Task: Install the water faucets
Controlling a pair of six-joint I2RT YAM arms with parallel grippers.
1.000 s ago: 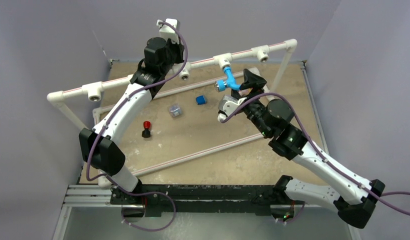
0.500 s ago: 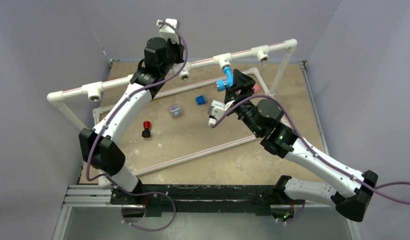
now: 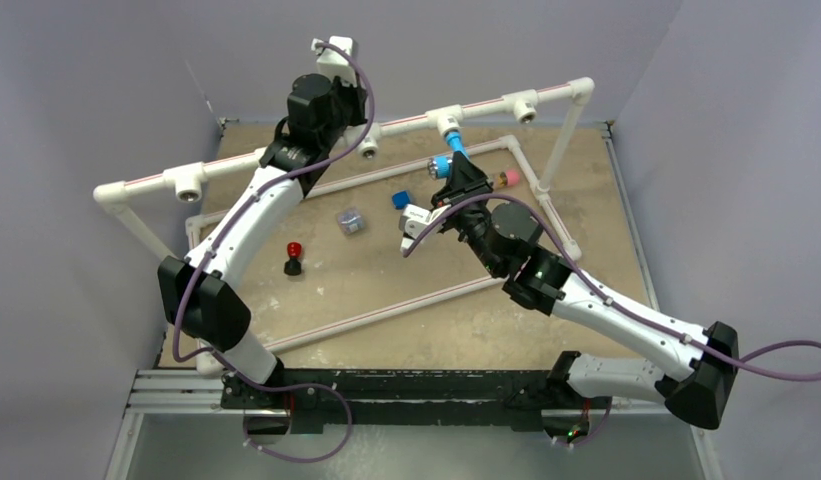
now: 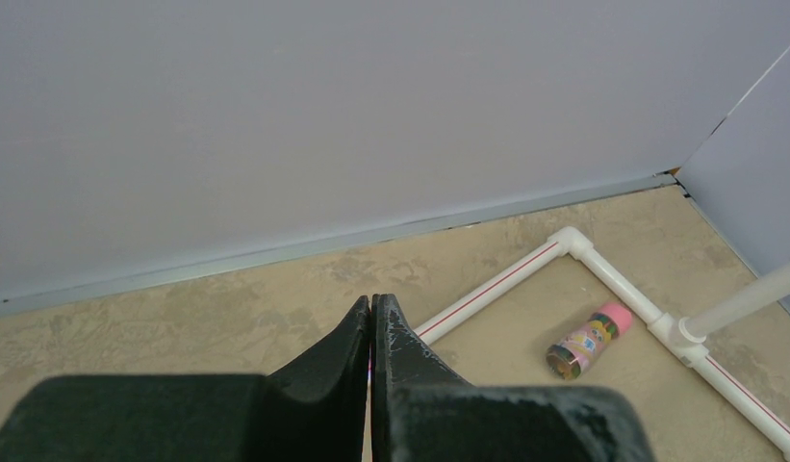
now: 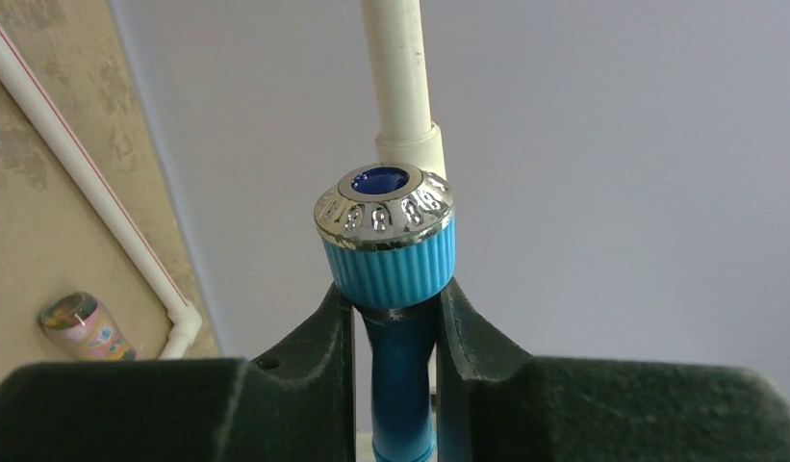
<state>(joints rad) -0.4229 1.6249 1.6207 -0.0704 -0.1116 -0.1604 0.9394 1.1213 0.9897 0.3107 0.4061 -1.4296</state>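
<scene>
The right fingers [image 5: 344, 313] were clamped on the blue stem of the water faucet [image 5: 386, 255], just under its ribbed knob with the chrome cap. The faucet hung from a tee on the raised white pipe rail [image 3: 486, 108], toward 1 o'clock on the worktop [image 3: 386, 280]. A dark-blue cube [image 3: 401, 200] lay at 8 o'clock of it, a pink-capped cylinder [image 3: 505, 180] at 4 o'clock. The left fingers [image 4: 386, 332] were pressed together, holding nothing, up by the rail at 11 o'clock

The water faucet [image 5: 391, 265] is light blue with a chrome-capped knob, the pipe frame [image 4: 492, 287] white with red stripes, the table [image 3: 386, 280] mottled tan, the cube [image 3: 401, 200] dark blue.
</scene>
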